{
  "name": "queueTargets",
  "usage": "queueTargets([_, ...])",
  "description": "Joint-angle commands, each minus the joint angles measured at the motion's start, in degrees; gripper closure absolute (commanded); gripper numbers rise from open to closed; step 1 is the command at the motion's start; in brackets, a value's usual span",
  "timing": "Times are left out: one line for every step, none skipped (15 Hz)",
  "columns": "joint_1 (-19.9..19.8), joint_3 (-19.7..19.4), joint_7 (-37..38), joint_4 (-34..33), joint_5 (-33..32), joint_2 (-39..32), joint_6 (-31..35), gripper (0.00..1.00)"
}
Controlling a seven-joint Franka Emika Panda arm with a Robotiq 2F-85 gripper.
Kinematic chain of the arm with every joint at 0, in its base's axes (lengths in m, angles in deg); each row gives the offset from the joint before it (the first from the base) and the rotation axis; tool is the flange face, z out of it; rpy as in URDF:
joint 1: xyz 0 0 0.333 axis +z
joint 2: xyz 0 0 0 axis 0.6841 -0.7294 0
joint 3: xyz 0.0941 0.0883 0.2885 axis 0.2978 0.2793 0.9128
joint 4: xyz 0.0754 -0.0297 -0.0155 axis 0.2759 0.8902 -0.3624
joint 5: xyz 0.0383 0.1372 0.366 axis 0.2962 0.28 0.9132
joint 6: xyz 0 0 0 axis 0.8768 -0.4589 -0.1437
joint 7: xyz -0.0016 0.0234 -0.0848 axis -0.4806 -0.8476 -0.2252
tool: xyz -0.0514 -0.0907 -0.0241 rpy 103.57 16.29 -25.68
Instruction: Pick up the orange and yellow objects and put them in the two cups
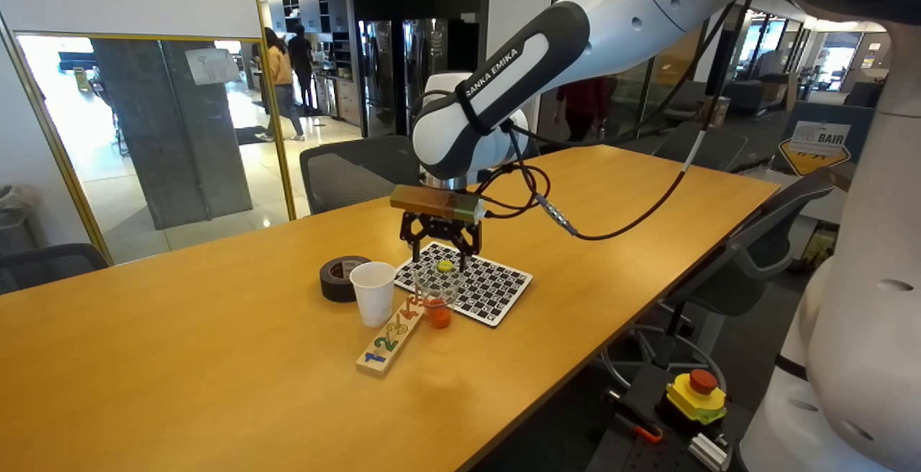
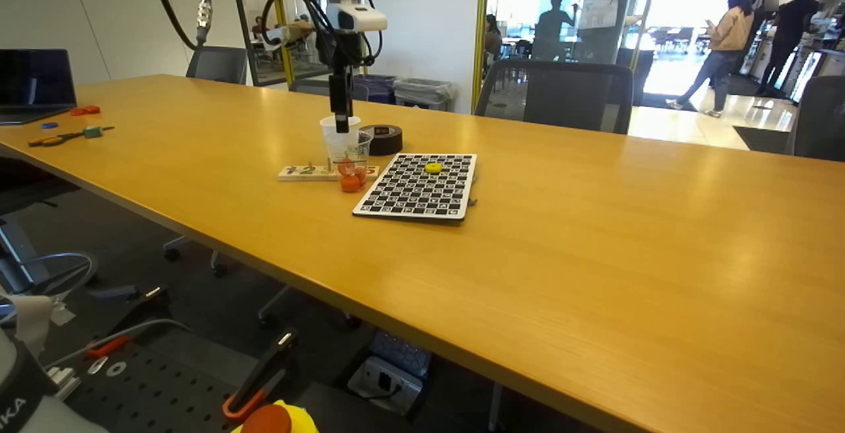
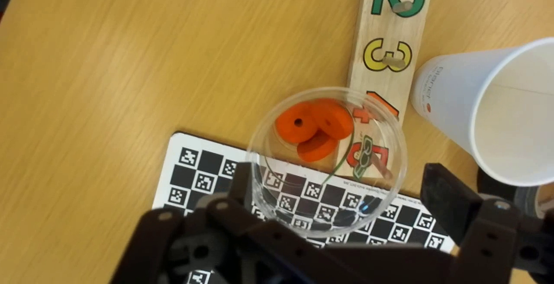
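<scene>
Table edge [image 1: 547, 375] well off transparent cup [image 3: 320, 184]; jaws spread close by.

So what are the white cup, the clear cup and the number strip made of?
White cup: probably paper, smooth, with printing on its side.

Clear cup: likely shiny plastic, since the checkered board shows through it and light glints on it; glass isn't ruled out.

Number strip: looks like smooth, pale wood, going by its tan colour and faint grain.
</scene>
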Motion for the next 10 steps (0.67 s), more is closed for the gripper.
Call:
queueTargets([-1.55,-0.55,0.37,-4.18,0.09,-2.96,2.73,0.00])
queueTargets([-1.95,-0.84,-0.01,-5.14,0.31,-3.99,3.47,0.00])
queueTargets([-2.40,-1.21,-0.28,-6.36,0.49,-5.47,4.21,0.00])
queueTargets([-2.77,-1.65,-0.22,-7.70,0.49,-7.11,4.61,0.01])
queueTargets([-3.07,-2.06,-0.21,-8.85,0.49,-8.54,4.90,0.00])
queueTargets([-3.38,-2.50,-0.29,-10.17,0.51,-10.14,4.92,0.00])
queueTargets([-3.63,-2.85,-0.67,-11.57,0.65,-11.84,4.78,0.00])
queueTargets([-3.76,-3.19,-0.91,-13.21,0.60,-13.72,4.17,0.00])
queueTargets([-3.69,-3.65,-0.65,-14.87,0.01,-15.59,3.43,0.00])
queueTargets([-3.62,-4.10,-0.39,-16.46,-0.28,-17.37,2.95,0.00])
